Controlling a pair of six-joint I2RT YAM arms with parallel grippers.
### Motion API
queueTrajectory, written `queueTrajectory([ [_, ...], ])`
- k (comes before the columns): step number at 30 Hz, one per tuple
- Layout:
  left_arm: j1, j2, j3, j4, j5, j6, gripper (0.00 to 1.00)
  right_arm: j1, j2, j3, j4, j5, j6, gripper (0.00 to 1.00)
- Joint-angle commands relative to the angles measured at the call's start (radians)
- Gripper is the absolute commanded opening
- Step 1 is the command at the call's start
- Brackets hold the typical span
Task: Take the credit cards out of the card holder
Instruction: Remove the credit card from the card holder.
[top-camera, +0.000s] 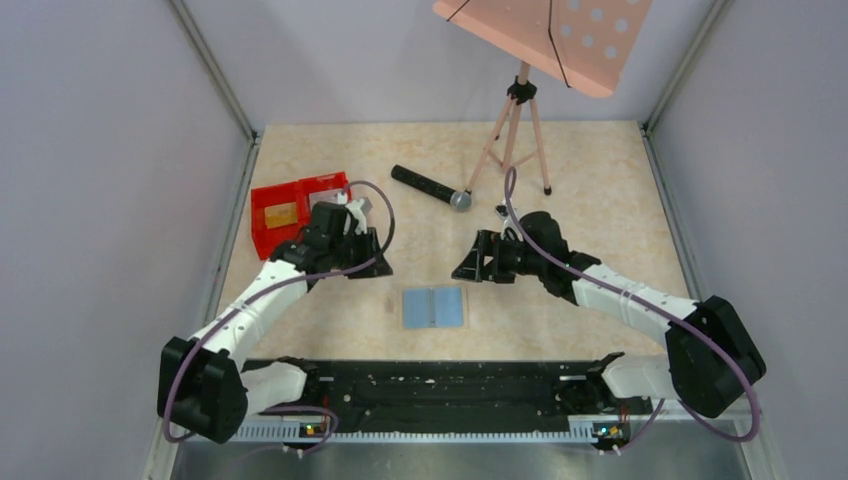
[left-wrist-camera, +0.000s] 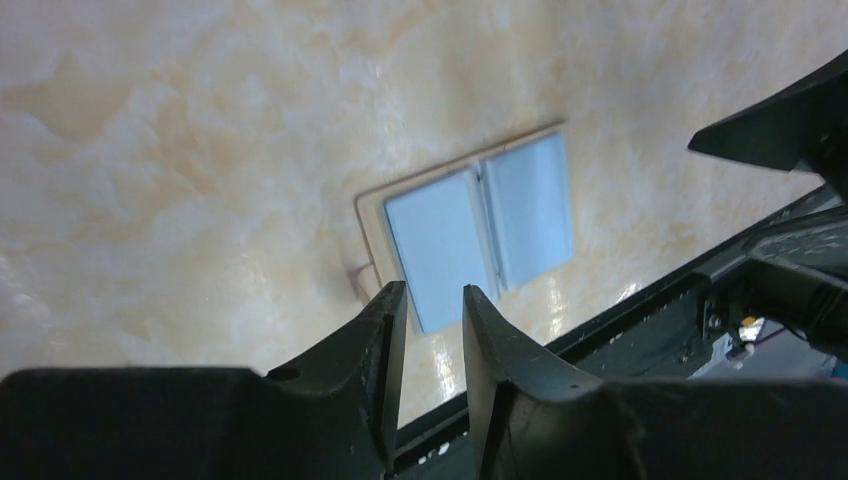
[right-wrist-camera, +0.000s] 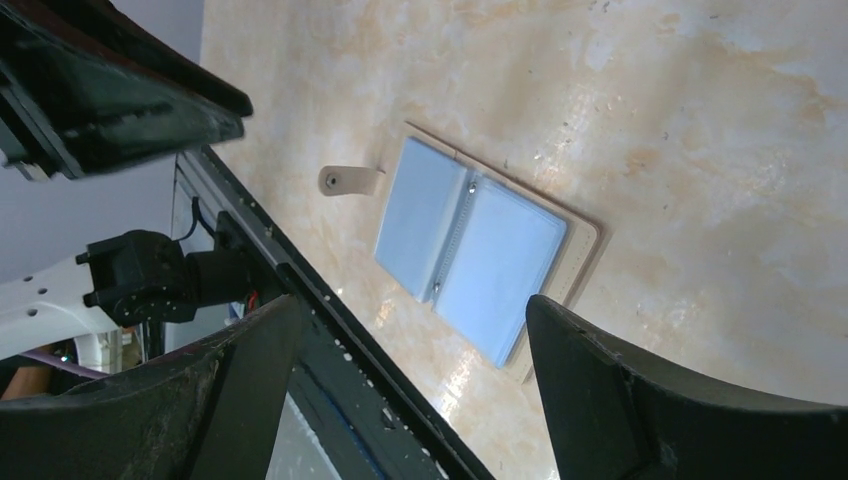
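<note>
The card holder (top-camera: 433, 307) lies open and flat near the table's front, showing two light-blue panels (left-wrist-camera: 480, 225) on a beige backing (right-wrist-camera: 470, 245). No card shows in its sleeves. A gold-yellow card (top-camera: 281, 215) lies in the left compartment of the red tray (top-camera: 262, 238). My left gripper (top-camera: 372, 262) hovers up and left of the holder; its jaws (left-wrist-camera: 434, 295) stand a narrow gap apart with nothing between them. To the holder's upper right hangs my right gripper (top-camera: 462, 268), wide open and empty (right-wrist-camera: 415, 315).
A black microphone (top-camera: 430, 186) lies at the back centre. Behind it stands a pink tripod (top-camera: 515, 130) carrying a perforated pink board (top-camera: 545, 35). A black rail (top-camera: 430, 385) runs along the near edge. Grey walls close in both sides.
</note>
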Motion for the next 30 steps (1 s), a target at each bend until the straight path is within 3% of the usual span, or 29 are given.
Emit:
queueTrajectory([
  [1,-0.084,0.004,-0.085,0.093,-0.003,-0.087,0.33,0.022,-0.004,0.019,-0.019,0.033,-0.022,0.83],
  [18,-0.280,0.147,-0.122,0.068,-0.203,-0.084,0.40,0.030,-0.061,-0.021,-0.069,0.107,-0.032,0.85],
  [30,-0.296,0.141,-0.096,0.006,-0.346,-0.069,0.41,0.033,-0.053,-0.017,-0.072,0.118,-0.044,0.86],
])
